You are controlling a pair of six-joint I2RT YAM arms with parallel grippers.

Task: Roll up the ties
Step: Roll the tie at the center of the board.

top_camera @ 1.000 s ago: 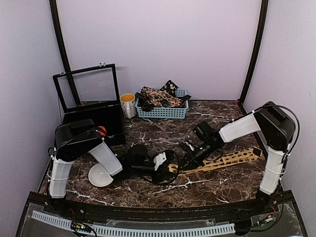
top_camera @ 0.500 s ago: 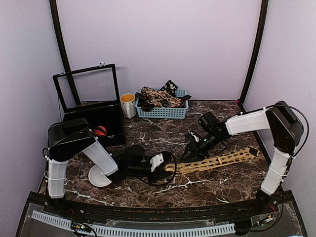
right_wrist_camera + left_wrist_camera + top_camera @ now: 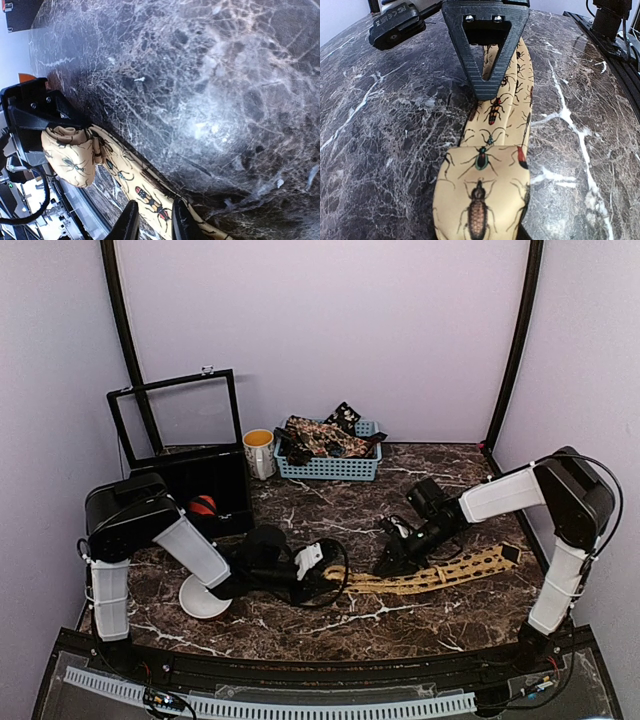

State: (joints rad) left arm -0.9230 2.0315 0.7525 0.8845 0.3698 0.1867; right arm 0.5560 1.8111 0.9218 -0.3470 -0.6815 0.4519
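The mustard-tan tie (image 3: 440, 572) printed with beetles lies flat across the marble, its wide end at the right. Its narrow end is rolled into a small coil (image 3: 480, 197) that fills the bottom of the left wrist view and hides my own fingers. My left gripper (image 3: 322, 568) is shut on that coil, seen also from the right wrist (image 3: 67, 155). My right gripper (image 3: 155, 225) stands slightly open with its tips down over the flat strip (image 3: 150, 197), a short way right of the coil (image 3: 390, 560). One right finger (image 3: 487, 60) shows just beyond the coil.
A pale blue basket (image 3: 352, 470) at the back holds dark printed ties (image 3: 320, 435). A mug (image 3: 259, 453) stands left of it. A black box with raised lid (image 3: 215, 480) sits at the back left, a white bowl (image 3: 200, 600) beside my left arm.
My right gripper lifted off the tie, opened, then came down on the strip again. My left gripper narrowed onto the rolled end and drew it slightly left.
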